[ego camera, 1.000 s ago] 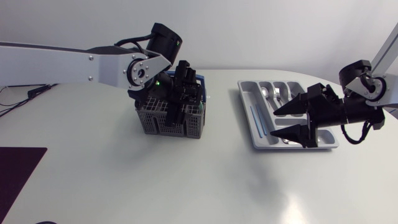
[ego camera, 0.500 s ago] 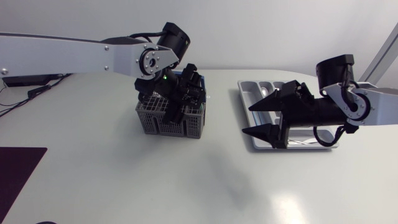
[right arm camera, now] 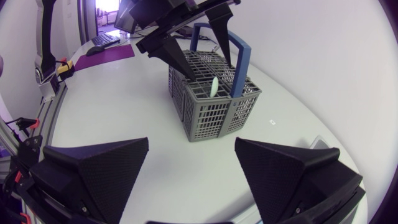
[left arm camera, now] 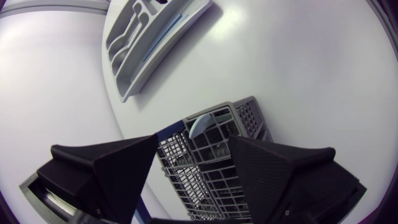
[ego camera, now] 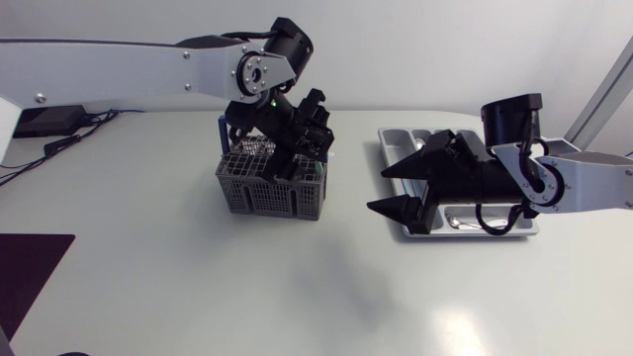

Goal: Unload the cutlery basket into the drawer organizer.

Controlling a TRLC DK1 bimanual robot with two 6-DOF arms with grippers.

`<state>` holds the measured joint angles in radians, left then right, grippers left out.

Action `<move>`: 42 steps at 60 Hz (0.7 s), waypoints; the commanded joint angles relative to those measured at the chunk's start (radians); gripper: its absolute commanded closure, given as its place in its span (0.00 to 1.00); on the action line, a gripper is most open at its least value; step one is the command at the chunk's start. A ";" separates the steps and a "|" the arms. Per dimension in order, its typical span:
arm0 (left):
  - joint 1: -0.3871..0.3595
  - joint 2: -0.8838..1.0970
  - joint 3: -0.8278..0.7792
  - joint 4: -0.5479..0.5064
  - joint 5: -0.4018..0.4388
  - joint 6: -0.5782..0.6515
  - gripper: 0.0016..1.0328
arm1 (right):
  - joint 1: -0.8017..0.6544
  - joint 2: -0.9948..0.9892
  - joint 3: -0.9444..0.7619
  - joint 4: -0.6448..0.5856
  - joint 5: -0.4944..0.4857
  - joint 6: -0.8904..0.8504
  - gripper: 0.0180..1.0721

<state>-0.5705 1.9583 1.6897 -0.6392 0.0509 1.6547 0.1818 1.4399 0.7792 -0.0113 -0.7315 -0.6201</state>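
The grey cutlery basket (ego camera: 269, 188) with a blue handle (right arm camera: 240, 48) stands left of the middle. A pale spoon handle (right arm camera: 212, 86) sticks up in it, also seen as the spoon handle (left arm camera: 199, 124) between my left fingers without touching them. My left gripper (ego camera: 295, 156) hangs open over the basket's right half, fingertips at its rim. The grey drawer organizer (ego camera: 396, 135) lies at the right with some cutlery in it, partly hidden by my right arm. My right gripper (ego camera: 377, 190) is open and empty over the organizer's left edge, pointing at the basket (right arm camera: 214, 106).
A dark mat (ego camera: 30, 267) lies at the table's near left corner. Cables (ego camera: 59, 140) run along the far left edge. Bare white tabletop (ego camera: 297, 287) stretches in front of the basket and between it and the organizer (left arm camera: 155, 43).
My left gripper has shifted right and risen a little over the basket, its fingers drawing somewhat closer. My right arm has swung left from over the organizer toward the basket.
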 commanded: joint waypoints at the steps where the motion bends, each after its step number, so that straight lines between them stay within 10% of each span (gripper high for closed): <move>1: -0.008 0.033 0.036 -0.016 0.003 0.060 0.38 | 0.012 0.030 -0.011 0.017 0.003 0.028 0.05; 42: -0.002 0.099 0.070 -0.016 0.004 0.120 0.68 | 0.108 0.076 -0.040 0.169 0.070 0.126 0.05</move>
<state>-0.5724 2.0220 1.7313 -0.6464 0.0509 1.7298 0.2810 1.4918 0.7708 0.1425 -0.6670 -0.5194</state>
